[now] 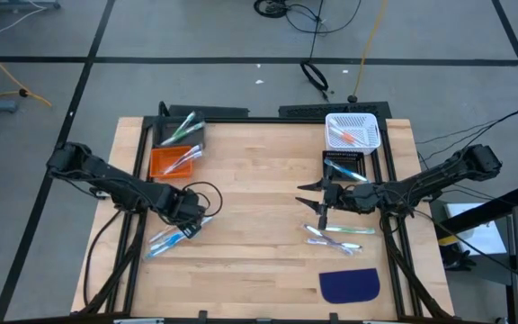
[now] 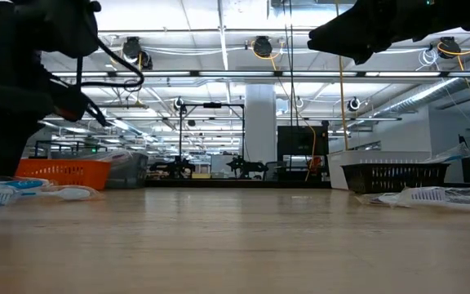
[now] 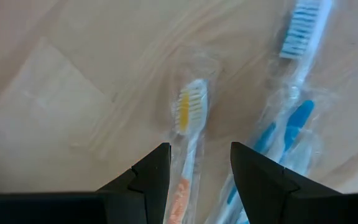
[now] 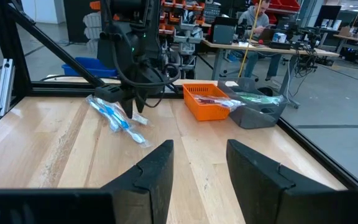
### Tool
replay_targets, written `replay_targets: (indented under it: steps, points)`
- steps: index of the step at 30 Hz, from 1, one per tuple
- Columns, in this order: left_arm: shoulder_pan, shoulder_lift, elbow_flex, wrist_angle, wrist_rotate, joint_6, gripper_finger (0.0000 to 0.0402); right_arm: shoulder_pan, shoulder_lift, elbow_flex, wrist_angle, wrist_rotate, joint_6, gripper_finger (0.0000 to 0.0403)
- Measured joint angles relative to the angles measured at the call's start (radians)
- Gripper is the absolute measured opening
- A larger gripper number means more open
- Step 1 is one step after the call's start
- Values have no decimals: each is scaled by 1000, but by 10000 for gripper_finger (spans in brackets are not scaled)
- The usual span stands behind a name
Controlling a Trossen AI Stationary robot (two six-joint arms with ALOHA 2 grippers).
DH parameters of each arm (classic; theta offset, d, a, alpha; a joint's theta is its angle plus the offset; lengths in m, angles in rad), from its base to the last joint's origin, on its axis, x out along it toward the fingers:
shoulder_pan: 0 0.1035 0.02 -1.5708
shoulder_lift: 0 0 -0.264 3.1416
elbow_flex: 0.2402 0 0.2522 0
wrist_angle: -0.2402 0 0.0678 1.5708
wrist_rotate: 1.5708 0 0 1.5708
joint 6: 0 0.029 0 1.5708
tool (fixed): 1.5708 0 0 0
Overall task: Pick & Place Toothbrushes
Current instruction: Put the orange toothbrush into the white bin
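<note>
Several wrapped toothbrushes [image 1: 169, 238] lie flat on the wooden table at the left. My left gripper [image 1: 190, 225] points down over them and is open. In the left wrist view an orange-handled toothbrush [image 3: 190, 109] in a clear wrapper lies between my fingers [image 3: 199, 149], which stand on either side of its handle; I see no touch. Blue toothbrushes [image 3: 294, 118] lie beside it. My right gripper [image 1: 313, 200] hangs level above mid-table, open and empty [image 4: 199, 146]. More toothbrushes [image 1: 335, 236] lie on the table near it.
An orange bin [image 1: 174, 160] and a grey bin [image 1: 180, 132], both holding toothbrushes, stand at the far left. A white basket [image 1: 352, 130] and a black bin [image 1: 344, 166] stand at the far right. A dark blue half-round mat [image 1: 349, 285] lies near the front right.
</note>
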Motion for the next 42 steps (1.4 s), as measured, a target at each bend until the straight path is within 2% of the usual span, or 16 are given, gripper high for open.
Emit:
replay_targets:
  steps: [11, 14, 18, 19, 24, 30, 42]
  points:
    - [-1, 12, -73, 56, 16, -47, 164, 0, 0, 0, 0, 0, 0, 141]
    - [-1, 11, -74, 66, 26, -52, 124, 0, 0, 0, 0, 0, 0, 141]
    - [-1, 11, -74, 86, 27, -65, 29, 0, 0, 0, 0, 0, 0, 141]
    - [-1, 11, -73, 86, 26, -70, 15, 0, 0, 0, 0, 0, 0, 141]
    - [0, 11, -39, 80, 14, -56, 5, 0, 0, 0, 0, 0, 0, 141]
    - [16, 11, 54, 79, -66, 24, 2, 0, 0, 0, 0, 0, 0, 141]
    - [70, 11, 273, 168, -288, 320, 0, 0, 0, 0, 0, 0, 3, 141]
